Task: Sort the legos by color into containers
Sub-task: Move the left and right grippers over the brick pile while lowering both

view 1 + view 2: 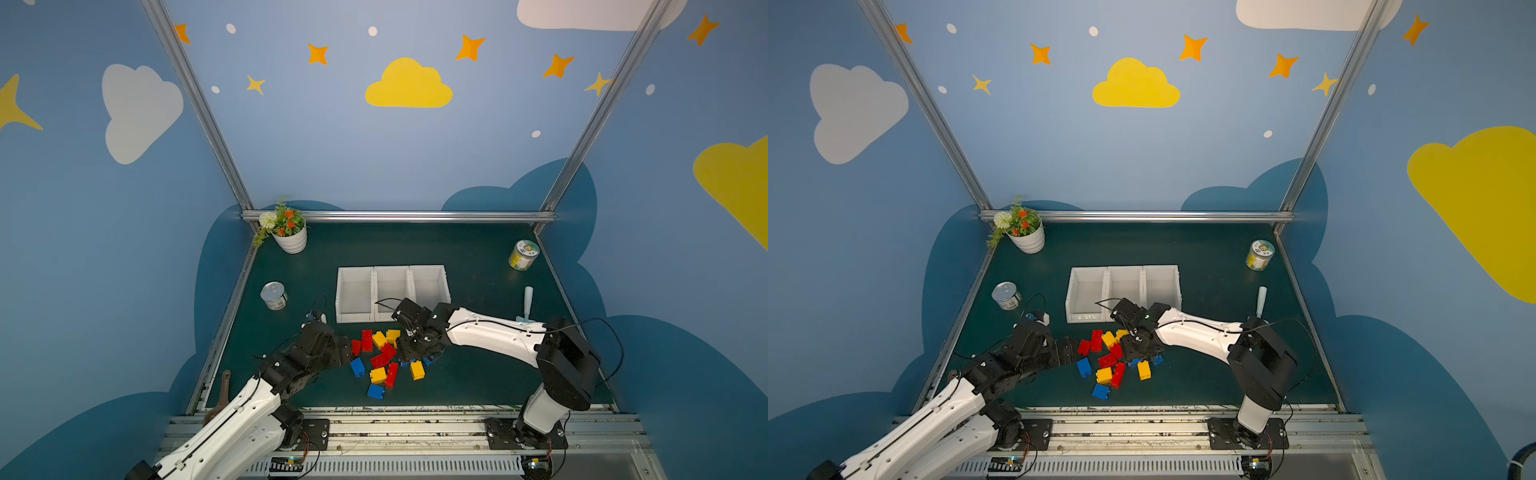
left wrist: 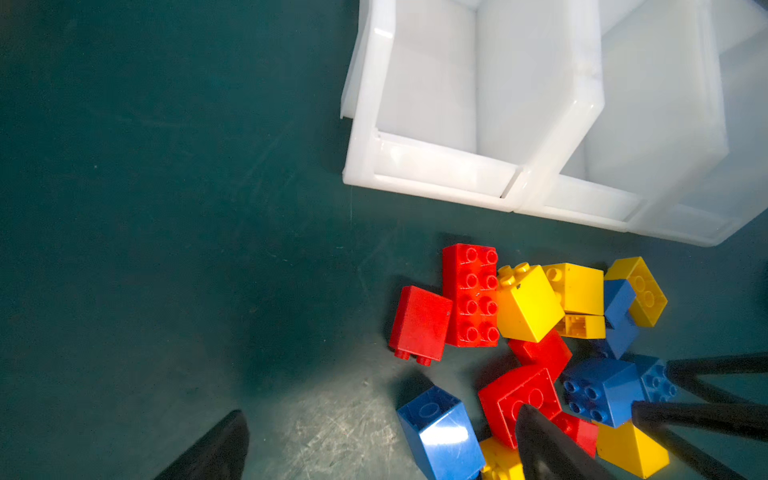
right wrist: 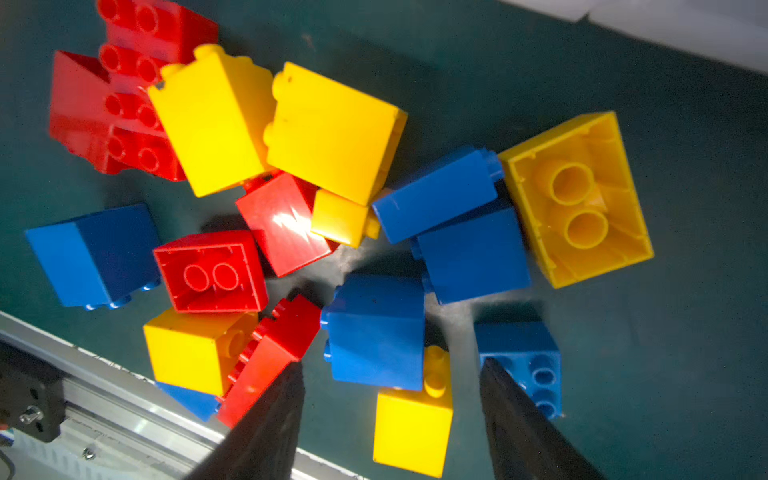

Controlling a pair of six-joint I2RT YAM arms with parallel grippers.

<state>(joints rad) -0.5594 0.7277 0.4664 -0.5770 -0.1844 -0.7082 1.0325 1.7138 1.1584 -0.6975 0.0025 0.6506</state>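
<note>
Red, yellow and blue legos [image 1: 380,359] [image 1: 1106,359] lie in a loose pile near the table's front. Just behind the pile stand three white containers [image 1: 355,318] [image 2: 440,166], side by side with nothing showing inside. My right gripper [image 1: 415,357] [image 3: 392,363] is low over the pile's right part. It is open, and its fingers flank a blue brick [image 3: 374,332] and a yellow brick [image 3: 415,415] without touching them. My left gripper [image 1: 347,349] [image 2: 382,409] is wide open at the pile's left edge. A blue brick [image 2: 440,432] lies beyond its fingers.
A flower pot [image 1: 291,239] stands at the back left, a tin can [image 1: 274,296] on the left and a jar [image 1: 523,255] at the back right. A white-handled tool [image 1: 528,303] lies on the right. A metal rail [image 1: 415,415] runs along the front edge.
</note>
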